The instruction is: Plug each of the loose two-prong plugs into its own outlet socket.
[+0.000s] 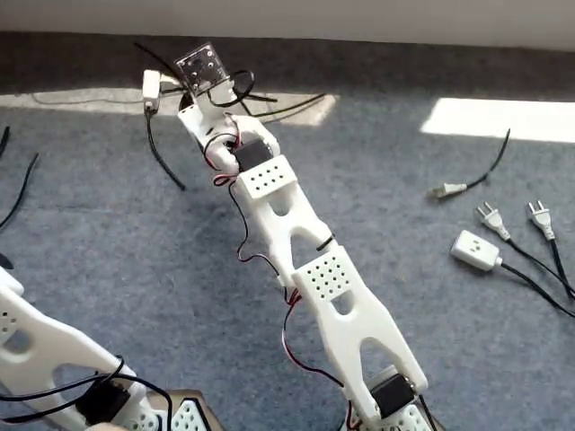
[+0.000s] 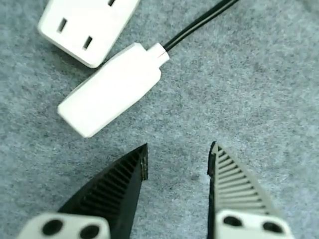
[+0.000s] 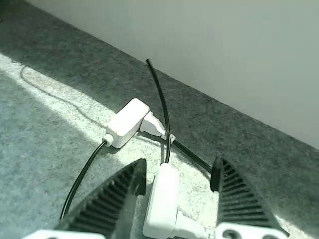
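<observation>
Although the right wrist view shows two joins that look made, the task reads as partly done. First white oblong socket block [image 3: 125, 123] has a small white plug [image 3: 153, 127] pushed into one end and a black cord off the other. Second white socket block [image 3: 162, 199] has another white plug [image 3: 188, 230] at its end. It looks seated but is cut off at the frame edge, so not certain. Right claw [image 3: 177, 174] is spread wide, one finger on either side of that second block, not pinching it. In the high view the white right arm [image 1: 305, 260] stretches out to 11 o'clock, with a white block [image 1: 151, 90] just beside its wrist, likely one of those two.

Left to do, at 3 o'clock: one white two-prong plug [image 1: 490, 218] and its twin [image 1: 540, 215] lie loose with prongs bare. They are near a corded white socket [image 1: 474, 250] but not in it. A cream plug on a black cord [image 1: 446, 190] lies loose at 2 o'clock.

Left claw [image 2: 178, 162] is open and holds nothing, over bare covering. Near its fingertips is a white corded block [image 2: 112, 89], just beside, maybe touching, a white outlet with at least three empty slots [image 2: 82, 27]. White left arm [image 1: 45, 350] sits at 7 o'clock.

Grey-blue carpeted surface [image 1: 404, 135], with sun patches at 12 and 2 o'clock. Pale wall [image 3: 239, 59] along the far edge.
</observation>
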Controlling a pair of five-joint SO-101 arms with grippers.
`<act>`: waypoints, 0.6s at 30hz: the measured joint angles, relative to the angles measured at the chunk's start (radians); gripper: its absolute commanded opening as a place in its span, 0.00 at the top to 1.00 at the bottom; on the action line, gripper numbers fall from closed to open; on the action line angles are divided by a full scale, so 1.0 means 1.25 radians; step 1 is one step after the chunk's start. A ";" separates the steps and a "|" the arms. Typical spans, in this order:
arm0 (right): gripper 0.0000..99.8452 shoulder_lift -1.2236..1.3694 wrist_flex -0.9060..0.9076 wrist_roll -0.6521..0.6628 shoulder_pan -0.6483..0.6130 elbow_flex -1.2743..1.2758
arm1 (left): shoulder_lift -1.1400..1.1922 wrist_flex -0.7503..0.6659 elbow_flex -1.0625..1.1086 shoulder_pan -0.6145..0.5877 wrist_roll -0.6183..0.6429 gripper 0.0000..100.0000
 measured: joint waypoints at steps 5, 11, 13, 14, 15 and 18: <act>0.79 0.000 0.001 0.000 0.000 -0.033 | 0.000 0.000 0.000 -0.012 0.000 0.79; 0.79 -0.036 0.104 0.000 -0.026 -0.117 | 0.000 0.000 0.000 -0.012 0.000 0.79; 0.79 -0.074 0.174 0.000 -0.047 -0.119 | 0.000 0.000 0.000 -0.014 0.000 0.79; 0.79 -0.097 0.215 0.000 -0.058 -0.119 | 0.000 0.000 -0.004 -0.014 0.000 0.79; 0.79 -0.119 0.258 0.000 -0.070 -0.120 | 0.000 0.000 -0.017 -0.012 0.000 0.79; 0.79 -0.179 0.392 0.000 -0.101 -0.123 | 0.000 0.000 -0.076 -0.010 -0.001 0.79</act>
